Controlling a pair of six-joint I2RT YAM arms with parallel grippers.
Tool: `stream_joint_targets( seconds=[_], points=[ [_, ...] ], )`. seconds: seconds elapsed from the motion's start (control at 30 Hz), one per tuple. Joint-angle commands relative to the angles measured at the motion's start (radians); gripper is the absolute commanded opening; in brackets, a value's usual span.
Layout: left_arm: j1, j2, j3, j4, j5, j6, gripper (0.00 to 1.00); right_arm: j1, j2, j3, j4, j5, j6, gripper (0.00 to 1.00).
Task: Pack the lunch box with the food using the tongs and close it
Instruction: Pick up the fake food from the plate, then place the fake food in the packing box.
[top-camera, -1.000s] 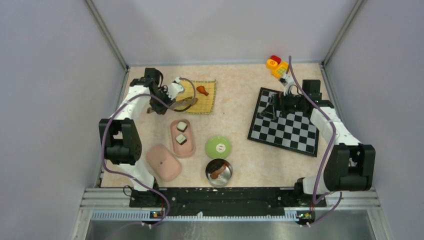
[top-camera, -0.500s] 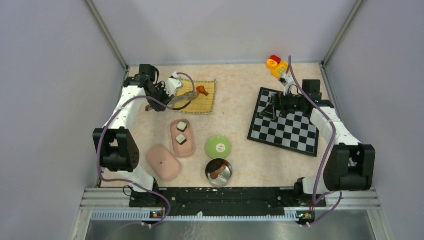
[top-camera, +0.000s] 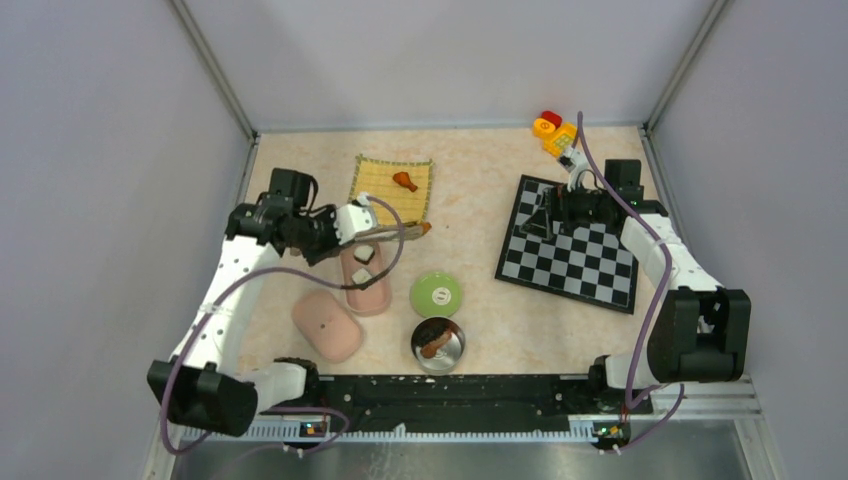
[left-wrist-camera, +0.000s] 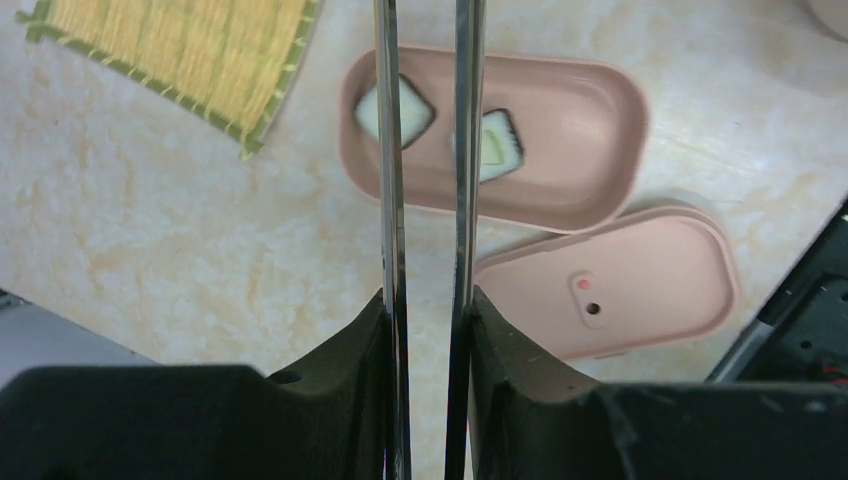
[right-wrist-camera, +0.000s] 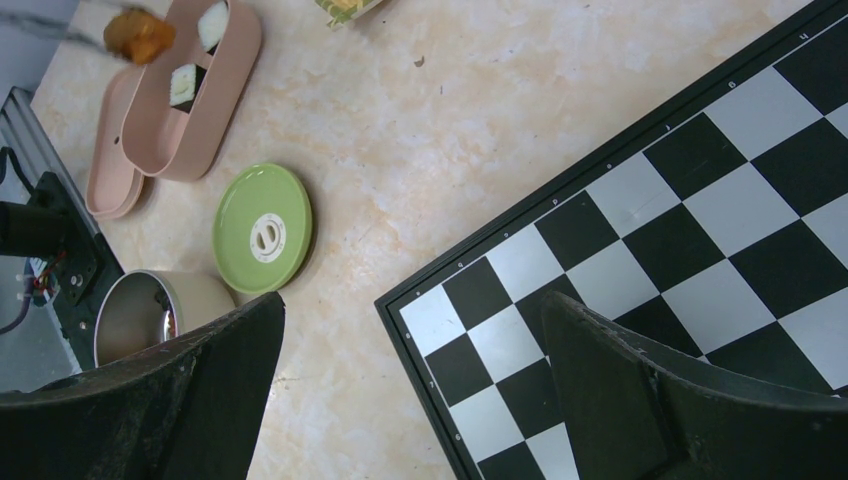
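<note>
My left gripper (top-camera: 352, 226) is shut on the silver tongs (top-camera: 392, 232), whose two arms (left-wrist-camera: 388, 150) run out over the open pink lunch box (top-camera: 378, 296). An orange piece of food (top-camera: 426, 228) is pinched at the tong tips, just past the box's far right side; the right wrist view shows this piece (right-wrist-camera: 139, 35) too. Two sushi rolls (left-wrist-camera: 395, 110) lie in the box (left-wrist-camera: 600, 130). The box's pink lid (top-camera: 327, 325) rests beside it. A brown piece (top-camera: 405, 181) lies on the yellow mat (top-camera: 380, 190). My right gripper (top-camera: 545, 215) hangs open over the chessboard (top-camera: 580, 260).
A green plate (top-camera: 436, 294) and a metal bowl (top-camera: 440, 352) holding more food sit near the box. Red-yellow toy blocks (top-camera: 553, 130) stand at the back right. In the right wrist view the chessboard's corner (right-wrist-camera: 680, 230) lies between my open fingers.
My left arm swung from the yellow mat toward the near side and the right, carrying the tongs with the orange piece to the lunch box. The right arm stayed still.
</note>
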Motion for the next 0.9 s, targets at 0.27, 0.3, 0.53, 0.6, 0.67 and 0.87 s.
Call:
stream_joint_targets(
  seconds=[0.27,0.3,0.53,0.6,0.67,0.87],
  points=[
    [-0.214,-0.219,-0.098,-0.223,0.073,0.086,0.26,-0.008,0.003,0.004,0.024,-0.001,-0.012,0.98],
    [-0.22,-0.221,-0.098,-0.238,0.081,0.09,0.26,-0.008,0.003,0.004,0.024,0.0,-0.012,0.98],
    [-0.277,-0.226,-0.124,-0.318,0.109,0.094,0.27,-0.008,0.004,0.003,0.025,0.006,-0.015,0.98],
    [-0.299,-0.233,-0.144,-0.32,0.099,0.09,0.27,-0.008,0.005,0.002,0.026,0.009,-0.015,0.98],
    [-0.329,-0.242,-0.17,-0.32,0.091,0.08,0.28,-0.008,0.007,0.002,0.025,0.011,-0.017,0.98],
    [-0.402,-0.234,-0.205,-0.293,0.056,0.039,0.28,-0.008,0.014,0.003,0.025,0.013,-0.018,0.98]
  ],
)
